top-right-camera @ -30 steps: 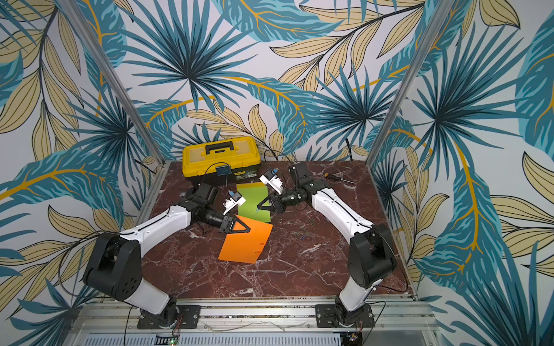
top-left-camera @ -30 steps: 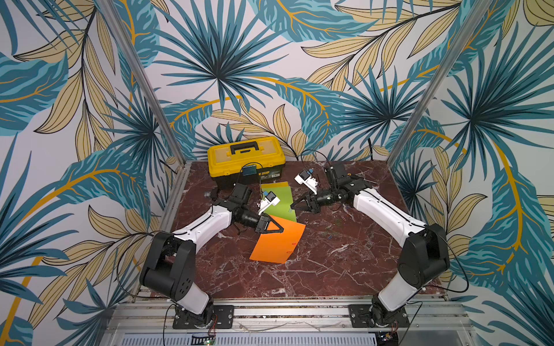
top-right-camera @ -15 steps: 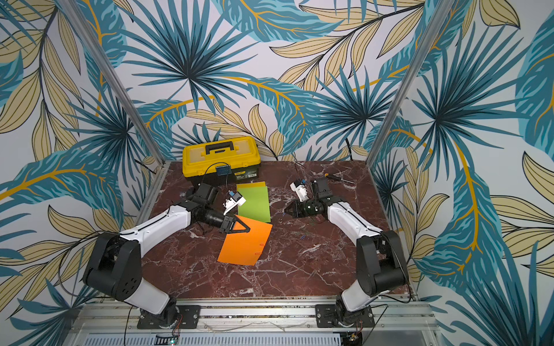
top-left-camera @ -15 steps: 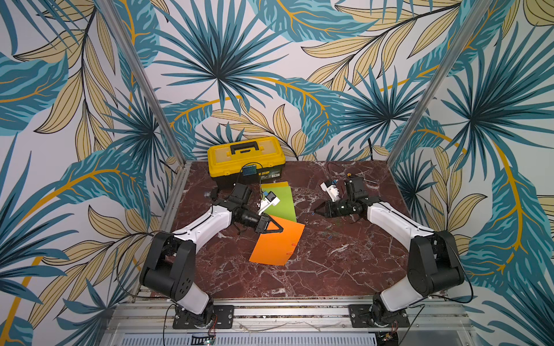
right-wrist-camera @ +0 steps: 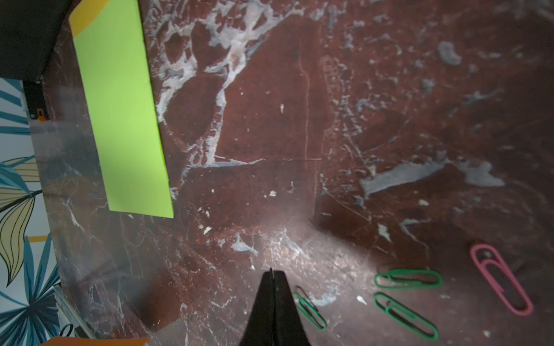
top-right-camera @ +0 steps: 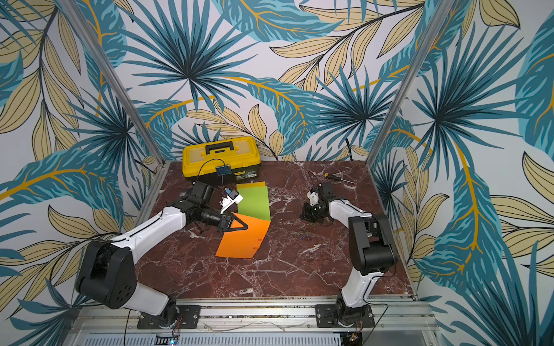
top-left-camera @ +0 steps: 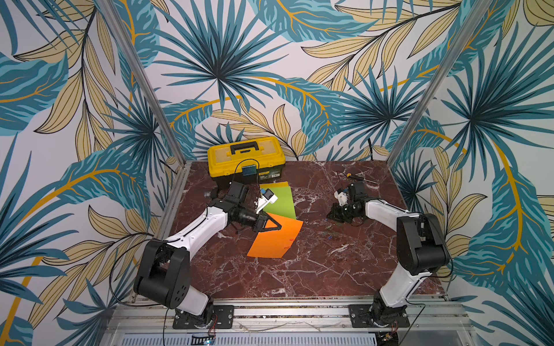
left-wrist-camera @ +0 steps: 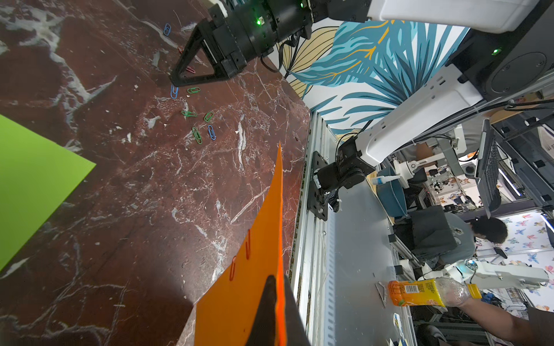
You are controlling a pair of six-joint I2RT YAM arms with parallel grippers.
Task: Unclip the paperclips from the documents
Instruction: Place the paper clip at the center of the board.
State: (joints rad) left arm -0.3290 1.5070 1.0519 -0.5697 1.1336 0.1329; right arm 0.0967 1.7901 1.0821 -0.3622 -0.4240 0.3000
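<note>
One orange sheet [left-wrist-camera: 239, 299] between left jaws

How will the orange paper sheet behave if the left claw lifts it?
Probably floppy: the orange paper sheet already bends upward where the left claw pinches it. Likely light, so tugging its two red wire paperclips may drag it along.

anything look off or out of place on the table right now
The orange sheet is askew: the left hand pinches one edge, so that side stands up off the table, with two red clips on it. Loose paperclips lie scattered on the table.
</note>
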